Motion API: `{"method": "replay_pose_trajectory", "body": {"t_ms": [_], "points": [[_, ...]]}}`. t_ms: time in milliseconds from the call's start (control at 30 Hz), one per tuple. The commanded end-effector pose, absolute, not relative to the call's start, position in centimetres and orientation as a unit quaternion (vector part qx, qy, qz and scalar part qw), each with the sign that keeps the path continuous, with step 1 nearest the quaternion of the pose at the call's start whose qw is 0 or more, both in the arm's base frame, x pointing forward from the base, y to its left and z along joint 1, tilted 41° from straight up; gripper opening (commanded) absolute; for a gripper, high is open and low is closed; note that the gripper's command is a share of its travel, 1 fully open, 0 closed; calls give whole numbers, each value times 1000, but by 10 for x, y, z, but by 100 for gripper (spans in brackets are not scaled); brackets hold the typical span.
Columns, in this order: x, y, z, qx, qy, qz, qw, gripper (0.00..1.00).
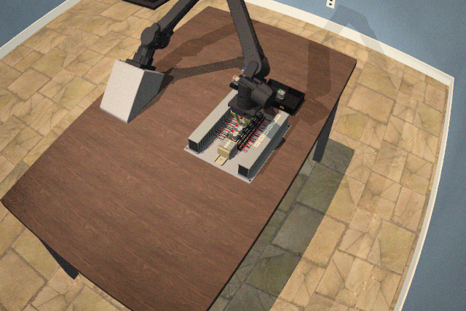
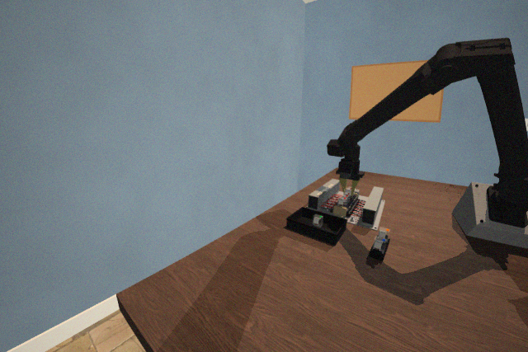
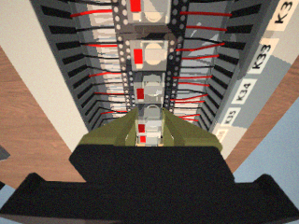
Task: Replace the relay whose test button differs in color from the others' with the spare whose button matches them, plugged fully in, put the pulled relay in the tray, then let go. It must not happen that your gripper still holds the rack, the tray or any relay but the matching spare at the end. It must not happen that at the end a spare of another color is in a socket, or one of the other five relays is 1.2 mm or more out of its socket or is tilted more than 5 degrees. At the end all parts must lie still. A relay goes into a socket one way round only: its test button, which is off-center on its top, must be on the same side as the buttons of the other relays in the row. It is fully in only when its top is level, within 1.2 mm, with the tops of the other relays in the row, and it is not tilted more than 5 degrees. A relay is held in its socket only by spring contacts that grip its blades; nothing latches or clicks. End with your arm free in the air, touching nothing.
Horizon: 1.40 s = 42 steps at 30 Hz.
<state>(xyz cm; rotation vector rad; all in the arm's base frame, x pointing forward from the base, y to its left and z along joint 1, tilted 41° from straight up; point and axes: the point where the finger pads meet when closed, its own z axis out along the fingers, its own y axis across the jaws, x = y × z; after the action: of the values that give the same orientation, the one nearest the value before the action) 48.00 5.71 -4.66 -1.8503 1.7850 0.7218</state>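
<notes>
My gripper [image 3: 149, 111] [image 1: 240, 118] [image 2: 348, 190] points straight down over the relay row in the grey panel [image 1: 263, 149] [image 2: 371, 205]. Its olive fingers are shut on a red-button relay [image 3: 150, 118] toward the far end of the row. The other relays in the row [image 3: 151, 53] also have red buttons on the same side. I cannot tell how deep the held relay sits. A relay with a green button [image 1: 280, 93] [image 2: 318, 220] stands in the black tray [image 1: 293, 110] [image 2: 310, 232] beside the panel.
A small stand [image 2: 379, 251] behind the panel holds two more relays, one with an orange button [image 1: 236, 78] and one with a blue button [image 1: 243, 71]. Grey wire ducts [image 1: 204, 132] flank the row. Labels K33 to K35 [image 3: 245, 91] run along one side. The arm's base [image 1: 129, 89] is at the table's left.
</notes>
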Motion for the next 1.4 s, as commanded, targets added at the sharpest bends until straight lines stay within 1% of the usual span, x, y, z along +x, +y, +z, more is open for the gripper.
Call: {"method": "replay_pose_trajectory", "body": {"t_ms": [0,1367], "points": [[493,53,-35,-675,649,246,249,0],[489,58,-35,-677,647,249,246,0]]}}
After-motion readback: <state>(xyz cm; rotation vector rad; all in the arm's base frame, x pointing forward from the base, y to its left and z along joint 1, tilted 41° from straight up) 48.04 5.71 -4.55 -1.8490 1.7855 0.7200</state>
